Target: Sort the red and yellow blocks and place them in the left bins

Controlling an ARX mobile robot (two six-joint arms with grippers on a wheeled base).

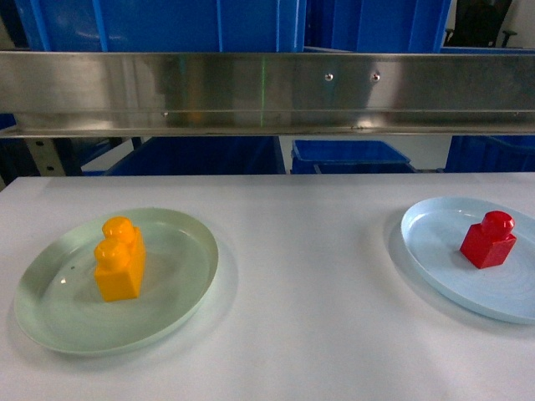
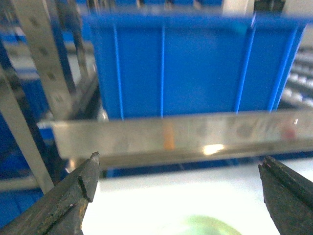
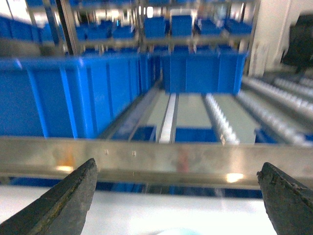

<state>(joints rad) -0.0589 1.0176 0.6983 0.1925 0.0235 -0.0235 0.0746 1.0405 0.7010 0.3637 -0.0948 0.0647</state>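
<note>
In the head view the orange-yellow two-stud block [image 1: 119, 258] stands upright on a pale green plate [image 1: 50, 309] at the left. The small red one-stud block [image 1: 488, 240] sits on a light blue plate [image 1: 435, 259] at the right. Neither gripper shows in the head view. My left gripper [image 2: 179, 169] is open with nothing between its fingers, above the white table, with the green plate's edge [image 2: 205, 226] just below. My right gripper [image 3: 178, 174] is likewise open and holds nothing. Blue bins [image 1: 201, 25] sit on the shelf behind the steel rail.
A steel rail [image 1: 267, 90] runs across the back of the white table [image 1: 301, 317]. Behind and under it stand more blue bins [image 1: 347, 154]. Racks with rollers and further bins [image 3: 203, 71] show in the right wrist view.
</note>
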